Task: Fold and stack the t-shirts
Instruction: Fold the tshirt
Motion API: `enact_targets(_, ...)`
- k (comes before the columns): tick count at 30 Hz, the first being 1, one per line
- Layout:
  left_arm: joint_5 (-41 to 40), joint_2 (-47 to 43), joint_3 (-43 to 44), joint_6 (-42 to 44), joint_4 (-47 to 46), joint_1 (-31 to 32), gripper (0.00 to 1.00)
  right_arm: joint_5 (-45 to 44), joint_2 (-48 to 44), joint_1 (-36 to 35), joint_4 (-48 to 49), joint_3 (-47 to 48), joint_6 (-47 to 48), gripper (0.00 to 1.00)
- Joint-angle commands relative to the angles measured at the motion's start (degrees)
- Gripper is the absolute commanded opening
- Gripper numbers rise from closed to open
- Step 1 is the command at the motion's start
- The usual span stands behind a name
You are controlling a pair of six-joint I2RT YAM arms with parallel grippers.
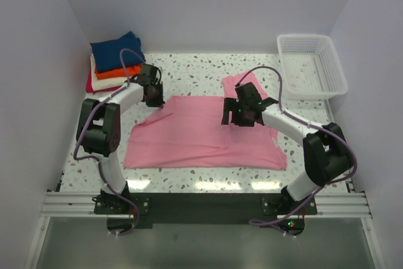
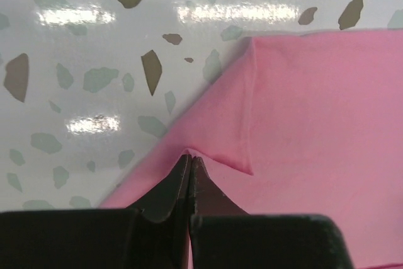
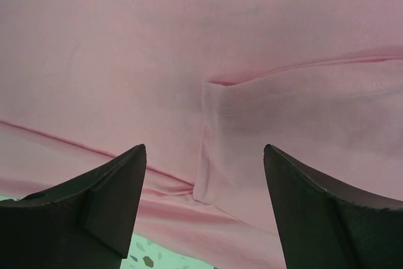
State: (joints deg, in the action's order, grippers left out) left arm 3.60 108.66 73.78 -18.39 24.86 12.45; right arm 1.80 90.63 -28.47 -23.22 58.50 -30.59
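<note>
left gripper (image 2: pixel 189 157) clenched on pink t-shirt (image 1: pixel 195 140) edge | right gripper (image 3: pixel 204 149) spread open over it | folded stack (image 1: pixel 113 62) far-left on surface (image 1: pixel 189 67)

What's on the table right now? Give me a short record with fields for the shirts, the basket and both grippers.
Spread shirt: pink t-shirt, lying flat mid-table
Folded stack: far left corner; navy on top, then orange, cream-white, red
Basket: white mesh basket, far right corner
Left gripper: shut, pinching the pink t-shirt's far left edge
Right gripper: open, over the pink t-shirt's far right part, gripping nothing
</note>
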Motion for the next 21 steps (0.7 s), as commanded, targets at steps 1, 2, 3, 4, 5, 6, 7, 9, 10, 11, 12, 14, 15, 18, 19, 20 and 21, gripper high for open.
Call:
enact_targets(1, -2.80, -3.63, 2.86, 0.38, -1.13, -2.16, 0.00, -3.73, 0.16, 0.78, -0.59, 6.18, 2.81, 0.78)
enact_targets(2, -3.33, -3.81, 2.95, 0.29, -1.39, -2.60, 0.00, -4.52, 1.03, 1.13, -0.77, 7.14, 3.34, 0.78)
enact_targets(3, -3.42, -4.07, 3.12, -0.06, -1.66, -3.39, 0.00, -4.96, 1.48, 1.66, -1.03, 8.29, 3.86, 0.78)
enact_targets(4, -3.42, -4.42, 3.13, -0.15, -2.01, -3.83, 0.00, -4.88, 2.18, 2.97, -1.03, 10.47, 4.91, 0.78)
enact_targets(5, -4.81, -4.51, 3.21, -0.24, -2.97, -4.18, 0.00, -4.88, 3.40, 3.68, -0.43, 11.54, 5.45, 0.78)
enact_targets(6, -5.17, -4.51, 3.65, -0.41, -3.41, -4.88, 0.00, -4.62, 4.20, 5.42, 0.10, 12.59, 5.89, 0.78)
enact_targets(7, -5.35, -4.25, 3.83, -0.42, -3.85, -5.15, 0.00, -4.09, 5.25, 6.40, 0.63, 14.69, 6.67, 0.78)
enact_targets(9, -6.23, -3.64, 4.62, -0.50, -5.00, -5.68, 0.00, -2.60, 8.84, 8.24, 2.04, 17.07, 7.38, 0.78)
enact_targets(10, -7.28, -2.85, 4.97, -0.50, -5.17, -5.77, 0.00, -2.33, 10.08, 9.82, 2.48, 19.35, 8.17, 0.78)
enact_targets(11, -7.81, -2.41, 5.23, -0.59, -5.44, -5.85, 0.00, -2.33, 11.75, 10.53, 2.92, 20.76, 8.70, 0.78)
enact_targets(12, -8.51, -2.14, 5.76, -0.94, -5.53, -5.94, 0.00, -2.77, 14.55, 11.23, 2.92, 22.26, 9.23, 0.77)
enact_targets(14, -11.15, -1.61, 5.68, -1.47, -6.57, -6.12, 0.00, -4.26, 17.55, 12.29, 3.62, 26.30, 11.33, 0.77)
enact_targets(15, -12.29, -1.61, 5.41, -2.17, -7.10, -6.21, 0.00, -5.05, 18.78, 12.64, 3.80, 27.53, 12.04, 0.77)
enact_targets(18, -15.88, -1.52, 4.88, -2.87, -9.83, -6.47, 0.00, -7.60, 24.14, 13.61, 4.85, 32.28, 13.80, 0.77)
enact_targets(19, -16.86, -1.26, 4.97, -3.14, -10.01, -6.47, 0.00, -8.47, 26.59, 14.14, 4.85, 34.99, 14.32, 0.76)
enact_targets(20, -17.91, -1.09, 5.06, -3.49, -10.01, -6.56, 0.00, -9.00, 27.83, 14.49, 5.03, 36.15, 14.50, 0.75)
enact_targets(21, -19.75, -1.00, 5.15, -4.36, -10.10, -6.65, 0.00, -9.62, 28.80, 14.93, 5.29, 37.20, 15.03, 0.73)
